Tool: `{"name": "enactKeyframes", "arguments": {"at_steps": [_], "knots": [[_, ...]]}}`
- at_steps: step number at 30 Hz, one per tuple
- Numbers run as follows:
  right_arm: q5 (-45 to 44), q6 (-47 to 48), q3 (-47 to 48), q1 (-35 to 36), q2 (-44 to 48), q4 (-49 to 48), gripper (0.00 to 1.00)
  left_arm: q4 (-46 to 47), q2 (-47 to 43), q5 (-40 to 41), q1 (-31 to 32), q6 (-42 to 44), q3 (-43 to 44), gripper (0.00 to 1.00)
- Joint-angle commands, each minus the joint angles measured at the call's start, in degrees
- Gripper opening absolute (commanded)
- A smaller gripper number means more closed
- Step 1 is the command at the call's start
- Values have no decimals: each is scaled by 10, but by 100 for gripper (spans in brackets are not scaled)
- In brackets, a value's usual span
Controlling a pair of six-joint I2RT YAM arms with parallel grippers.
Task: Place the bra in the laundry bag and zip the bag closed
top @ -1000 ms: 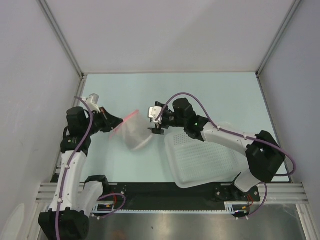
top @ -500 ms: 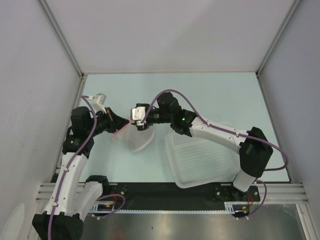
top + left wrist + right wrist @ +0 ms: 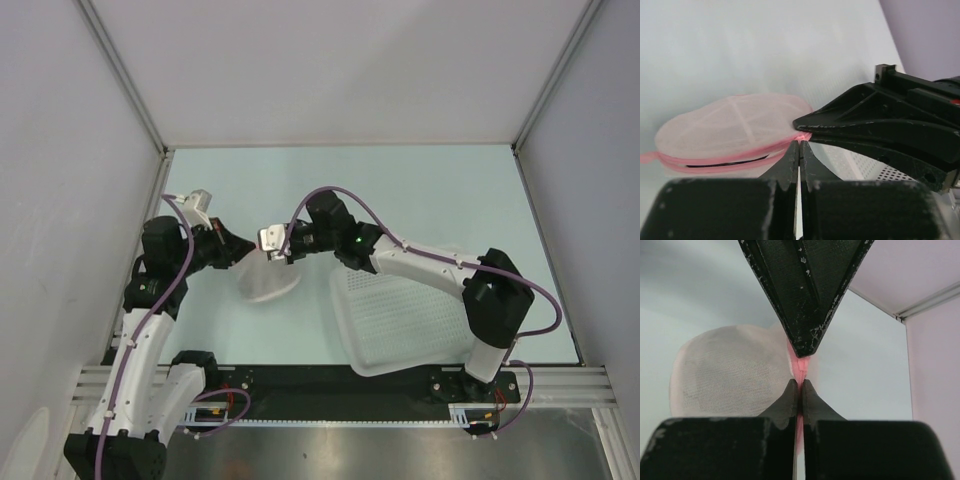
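At the table's left-centre, we found the laundry bag lying btw. the two arms, both grippers on its pink rim. The left gripper had its fingers pressed together on a pinch of that trim. The right gripper pinched it likewise, tip to tip w/ the other. We judged this the zipping step, or the set-up for it. The next move, in our view, needed the left to anchor the rim while the right drew along its curve; whether the right had the zip pull itself, we couldn't tell.

The bra we couldn't place for sure. The left wrist view showed a thin dark line in a gap btw. the rim's two pink edges, poss. the bra inside, so part of the seam looked unzipped. The right wrist view, end-on, hid that gap. The top view showed the perforated basket just right of the bag, but not what the fingers held.
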State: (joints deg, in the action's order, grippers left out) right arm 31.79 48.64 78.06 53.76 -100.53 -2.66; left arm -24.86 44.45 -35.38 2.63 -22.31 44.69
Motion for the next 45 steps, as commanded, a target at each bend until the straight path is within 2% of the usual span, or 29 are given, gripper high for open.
{"name": "enactKeyframes", "arguments": {"at_steps": [1, 5, 6, 9, 15, 17, 18, 21, 26, 31, 38, 43, 45], "knots": [[-32, 11, -29, -17, 16, -45, 0, -38, -3, 86, 3, 17, 26, 0], [-7, 0, -112, -55, 48, -118, 0, -84, 3, 169, -19, 10, 19, 0], [-5, -2, -123, -62, 57, -123, 0, -88, 0, 170, -51, 9, 15, 0], [-3, -4, -153, -90, 67, -137, 0, -92, -10, 152, -96, 18, 12, 0], [-8, -18, -173, -116, 71, -170, 2, -54, -30, 87, -105, 7, 20, 0], [-3, -35, -158, -112, 75, -141, 27, -34, -34, 37, -105, -6, 21, 0], [-4, -46, -154, -109, 81, -142, 47, -26, -32, 22, -103, -9, 23, 0], [-20, -42, -131, -73, 107, -104, 60, -19, -22, 0, -94, -11, 31, 0], [-55, -33, -108, -10, 124, -97, 72, -12, -30, -2, -76, -12, 25, 0], [-51, -56, -63, 19, 77, -104, 71, -7, -38, 0, -66, -16, 21, 0], [-47, -87, -29, 35, 32, -114, 57, -8, -43, -3, -62, -21, 24, 0], [-45, -108, -29, 39, 14, -125, 56, -6, -41, -5, -60, -21, 29, 0], [-58, -112, -25, 40, 7, -126, 52, -4, -41, -6, -58, -22, 29, 0]]}}
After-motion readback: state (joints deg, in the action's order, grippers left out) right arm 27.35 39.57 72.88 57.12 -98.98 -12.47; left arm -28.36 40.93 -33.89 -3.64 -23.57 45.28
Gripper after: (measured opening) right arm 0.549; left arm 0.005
